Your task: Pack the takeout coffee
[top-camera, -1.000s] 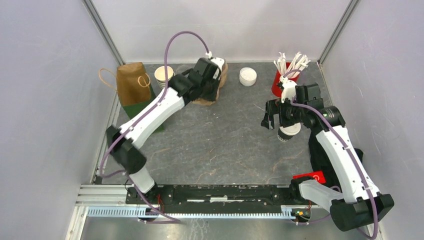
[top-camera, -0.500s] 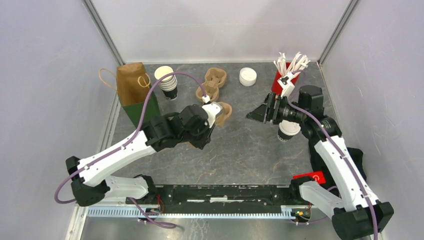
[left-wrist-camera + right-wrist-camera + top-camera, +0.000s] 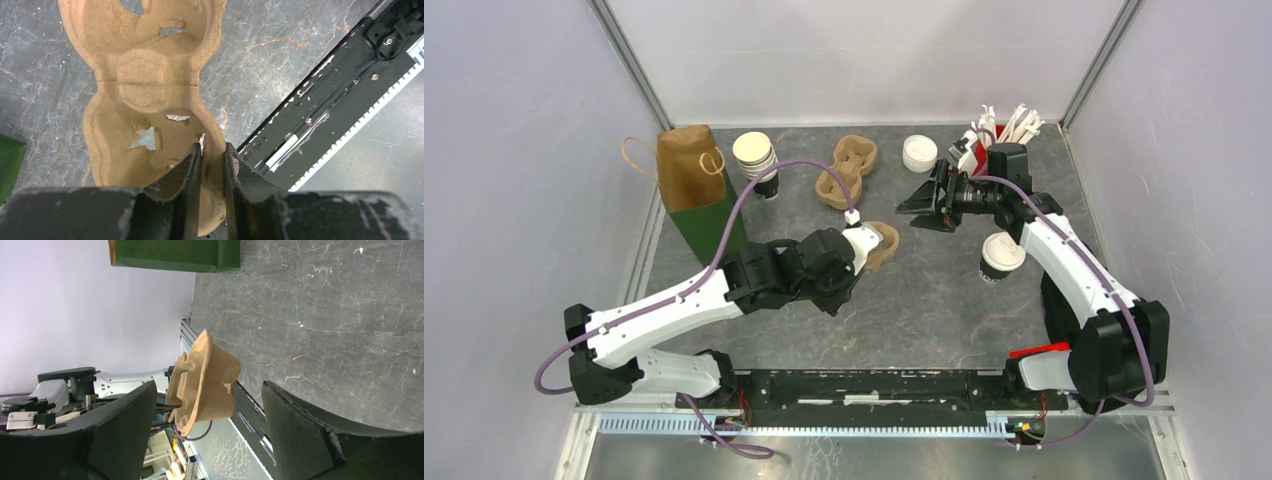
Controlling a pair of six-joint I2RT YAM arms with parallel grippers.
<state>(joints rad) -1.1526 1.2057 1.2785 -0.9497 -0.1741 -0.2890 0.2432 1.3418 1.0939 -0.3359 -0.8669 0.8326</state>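
The left end effector (image 3: 212, 152) is pressed together on the edge of a moulded pulp cup carrier (image 3: 150, 75), its two fingers pinching only a thin strip of the carrier's rim. The right wrist view shows the carrier tilted and apparently lifted off the desk (image 3: 924, 300), hanging from that one pinch.

Further right, the right end effector (image 3: 924, 207) is spread wide and holds nothing. It points leftward at the carrier, which sits framed between its fingers in its own camera. The takeout coffee (image 3: 1002, 254) stands upright on the desk at the right, lid on. It is close beside the right forearm and well apart from the carrier.

The likely next step is setting the carrier down or handing it across, then seating the coffee in a pocket. The weakest point is the rim grip. Pulp is soft, so the carrier could pivot, tear or slip if swung quickly. If the right end effector comes in while the carrier hangs crooked, its fingers could strike the carrier and knock it loose. A swing of the right arm toward the centre could also clip the cup beside it and tip it over.
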